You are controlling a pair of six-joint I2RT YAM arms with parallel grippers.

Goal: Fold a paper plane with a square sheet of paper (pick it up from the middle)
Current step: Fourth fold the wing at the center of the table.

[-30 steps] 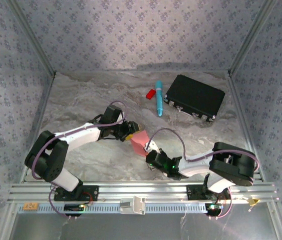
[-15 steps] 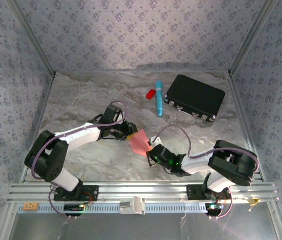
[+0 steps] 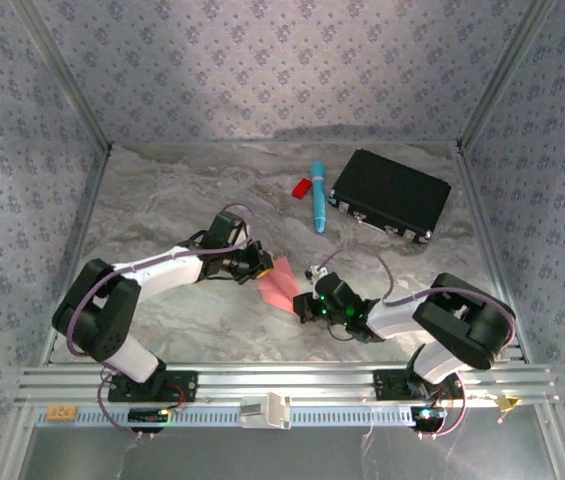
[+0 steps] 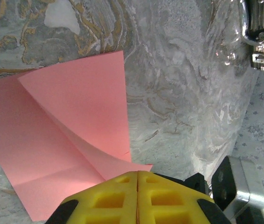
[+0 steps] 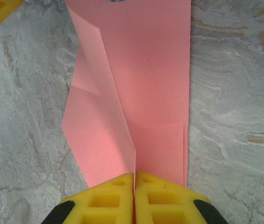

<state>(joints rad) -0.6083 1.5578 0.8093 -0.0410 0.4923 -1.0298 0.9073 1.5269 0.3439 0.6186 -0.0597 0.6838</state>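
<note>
Two arms are bolted at the near edge of the marble tabletop [image 3: 162, 195], one base at each side, and both reach in toward the middle of the near half. Between them lies the one sheet of paper [image 3: 279, 282], pink-red and partly folded, with its flaps lifted off the stone. The right gripper [image 3: 309, 303] meets the sheet at its near right end. In the right wrist view its two yellow fingers [image 5: 108, 200] are pressed together on the paper [image 5: 146, 84], where a raised crease runs straight into the seam between them. The left gripper [image 3: 260, 262] reaches over the sheet from the left, at its far end. In the left wrist view its two yellow fingers [image 4: 108, 198] are likewise closed tight, but on nothing, above the paper [image 4: 71, 121], beside a curled flap and two flat creases. Farther back, toward the far edge, lie three loose things, one of each: a small red piece [image 3: 302, 187], a blue pen [image 3: 318, 196] just to its right with its length running near to far, and a black case [image 3: 390, 195] toward the far right corner, set at a slant.
</note>
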